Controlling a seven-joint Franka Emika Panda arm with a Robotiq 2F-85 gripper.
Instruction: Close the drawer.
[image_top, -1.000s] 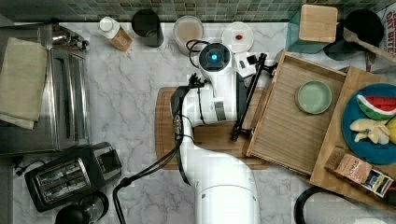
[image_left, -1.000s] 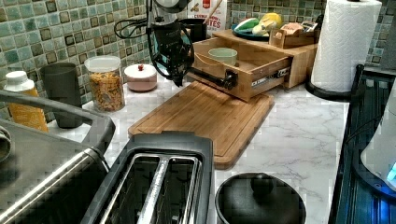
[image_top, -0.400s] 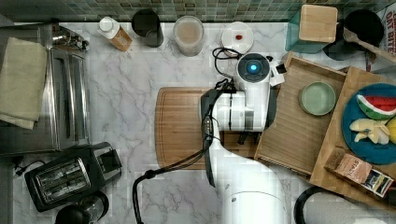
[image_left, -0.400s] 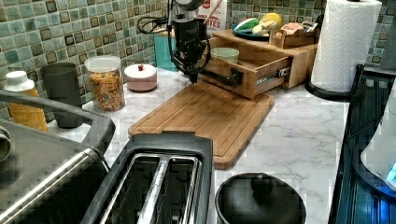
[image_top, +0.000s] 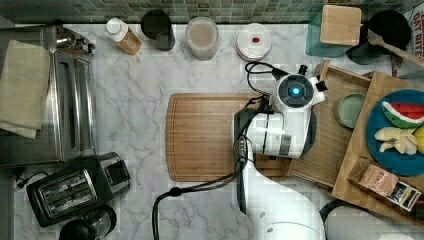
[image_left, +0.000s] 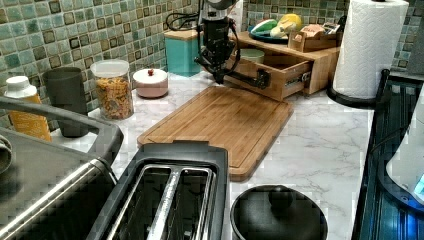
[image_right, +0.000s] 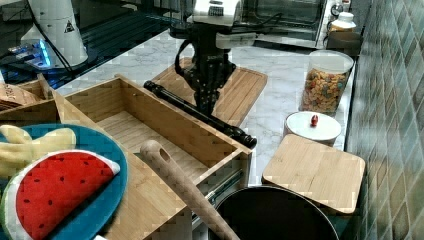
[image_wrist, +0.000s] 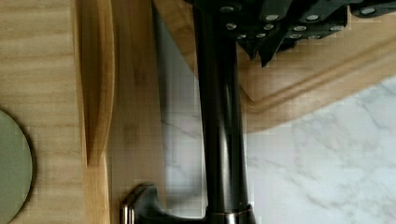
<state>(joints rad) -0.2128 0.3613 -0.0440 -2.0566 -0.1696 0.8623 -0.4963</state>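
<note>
1. My gripper (image_right: 206, 111) rests against the black bar handle (image_right: 199, 114) of the drawer (image_right: 150, 131) — the open tray lies just beyond it.
2. My gripper is nearly closed.
3. Under me — a cutting board (image_left: 222, 120) on a marble counter (image_left: 320, 145), tiled wall (image_left: 90, 35) behind.

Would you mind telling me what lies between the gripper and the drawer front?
Only the drawer's black handle: in the right view the gripper is right at the bar, which stands just off the drawer front.

White marble table (image_top: 135, 125) carries a bamboo cutting board (image_top: 200, 135), black toaster (image_top: 70, 190), cereal jar (image_top: 202, 37) and paper towel roll (image_left: 367, 47)
</note>
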